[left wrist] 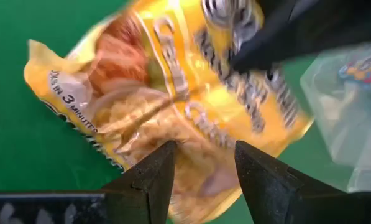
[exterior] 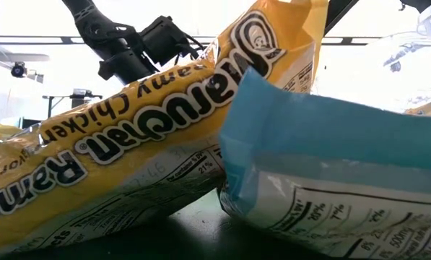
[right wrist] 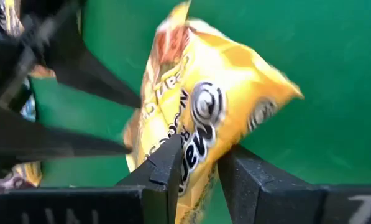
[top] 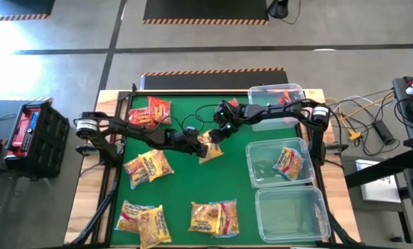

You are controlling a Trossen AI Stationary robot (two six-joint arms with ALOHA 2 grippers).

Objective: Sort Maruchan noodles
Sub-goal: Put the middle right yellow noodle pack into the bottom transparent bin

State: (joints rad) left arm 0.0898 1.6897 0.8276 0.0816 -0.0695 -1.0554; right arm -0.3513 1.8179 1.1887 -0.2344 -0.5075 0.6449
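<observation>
Right gripper (right wrist: 194,171): at mid-table, both dark fingers closed on one end of a yellow crinkly plastic Maruchan ramen packet (right wrist: 207,106); the packet sits pinched between the fingers and stretches away from them over the green table mat (right wrist: 309,37).

Left gripper (left wrist: 204,165): meets the same packet from the opposite side. Its fingers stand apart on either side of the packet's edge (left wrist: 191,112); contact cannot be confirmed. The right arm's dark fingers cross the packet's far end in this wrist view.

High view: the two grippers (top: 192,143) (top: 220,131) come together over the held packet (top: 209,149), near the centre of the mat (top: 185,183).

Other noodles, outward from there:
- red packets (top: 151,111), near the mat's far left corner, behind the left arm.
- yellow packets, pair overlapping, left of centre.
- yellow packets, pair overlapping (top: 142,220), near left corner.
- yellow packet with a blue-and-white packet just beside it (top: 215,217), near edge, centre; the low view shows these two close up, the blue one (exterior: 331,166) leaning against the yellow one (exterior: 128,137).

Clear rectangular plastic bins, in a row along the right side:
- far bin (top: 275,104): red contents, partly hidden by the right arm.
- middle bin (top: 258,166): one yellow packet (top: 289,162) inside.
- near bin (top: 292,214).
</observation>
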